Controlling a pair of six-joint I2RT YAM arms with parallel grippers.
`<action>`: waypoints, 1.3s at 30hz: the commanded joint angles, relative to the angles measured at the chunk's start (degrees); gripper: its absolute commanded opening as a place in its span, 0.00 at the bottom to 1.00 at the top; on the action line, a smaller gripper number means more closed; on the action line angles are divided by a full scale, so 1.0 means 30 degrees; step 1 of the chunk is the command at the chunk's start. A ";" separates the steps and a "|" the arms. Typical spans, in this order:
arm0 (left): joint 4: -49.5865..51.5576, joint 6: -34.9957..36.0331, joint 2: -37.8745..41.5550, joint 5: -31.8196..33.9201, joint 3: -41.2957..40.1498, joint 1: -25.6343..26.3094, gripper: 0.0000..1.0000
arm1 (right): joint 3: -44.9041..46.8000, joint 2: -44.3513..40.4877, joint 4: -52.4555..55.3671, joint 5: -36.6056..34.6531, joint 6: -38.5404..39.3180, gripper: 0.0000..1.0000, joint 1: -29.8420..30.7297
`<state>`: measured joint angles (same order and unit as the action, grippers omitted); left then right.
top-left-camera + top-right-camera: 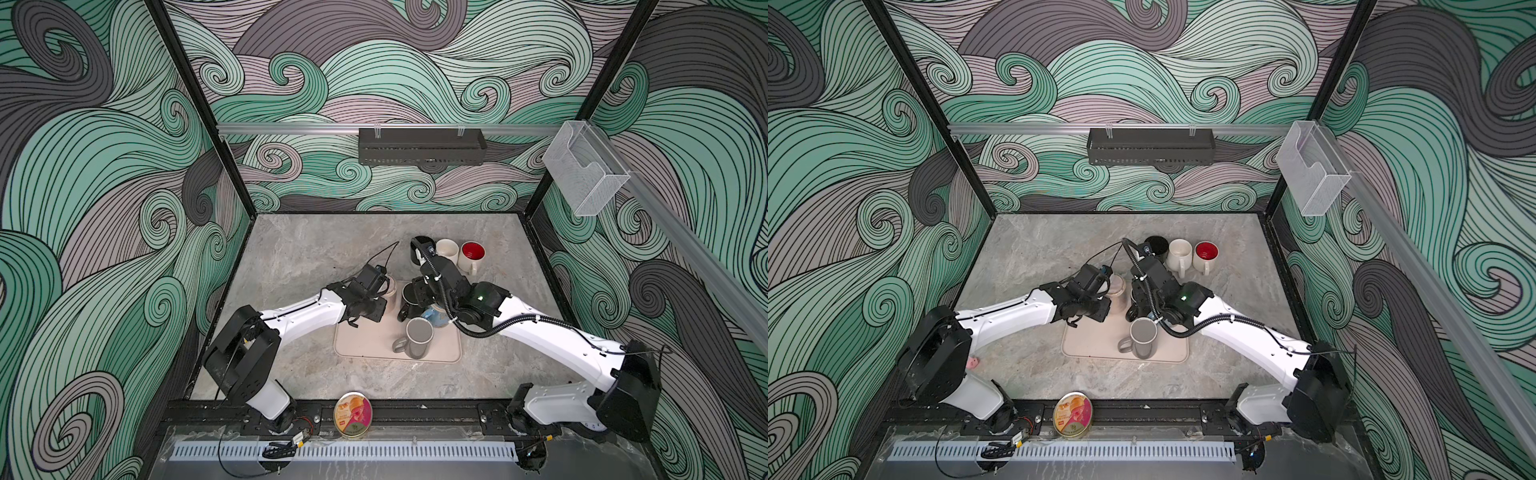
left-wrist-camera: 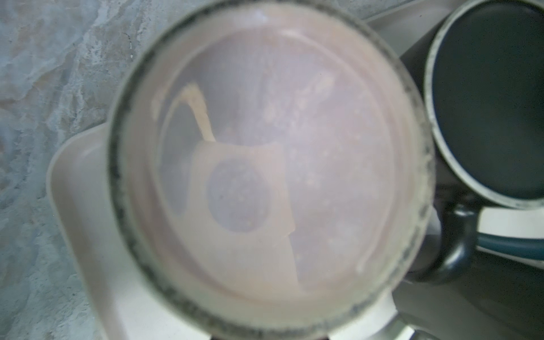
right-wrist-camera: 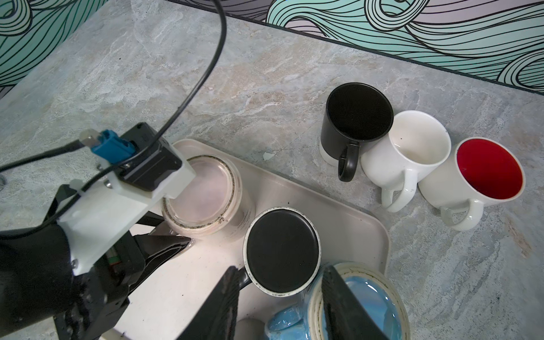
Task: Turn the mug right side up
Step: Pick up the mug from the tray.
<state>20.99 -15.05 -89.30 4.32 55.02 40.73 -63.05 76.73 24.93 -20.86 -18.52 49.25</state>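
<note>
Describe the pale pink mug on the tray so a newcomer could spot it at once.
Look at the beige tray in the middle of the marble table. The pale pink mug stands upside down on its far corner, on the robot's left. Its tray neighbours, the black mug, blue mug and grey mug, differ in colour; it alone shows a pinkish base ringed with dark speckles.

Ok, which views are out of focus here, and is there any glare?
Left wrist view: the upturned pink mug fills the frame, badly blurred, its glazed base reflecting shapes. Right wrist view: sharp, slight sheen on the blue mug. Both top views: evenly lit, reasonably sharp.
</note>
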 commanded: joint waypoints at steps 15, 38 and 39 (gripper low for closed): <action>0.1100 0.0000 0.0586 0.1968 0.0998 0.0445 0.00 | 0.0473 -0.0798 -0.0523 -0.0082 -0.0490 0.48 -0.0093; 0.0682 -0.0579 0.4496 0.3734 0.0853 0.0514 0.00 | 0.0594 -0.0439 -0.2268 0.1518 -0.1490 0.49 -0.0155; 0.0612 -0.0623 0.4700 0.3818 0.0820 0.0515 0.00 | 0.0591 -0.0439 -0.2326 0.1564 -0.1501 0.49 -0.0184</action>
<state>27.07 -15.90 -78.78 12.80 55.81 41.78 -61.41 75.02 19.77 -17.21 -21.56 49.12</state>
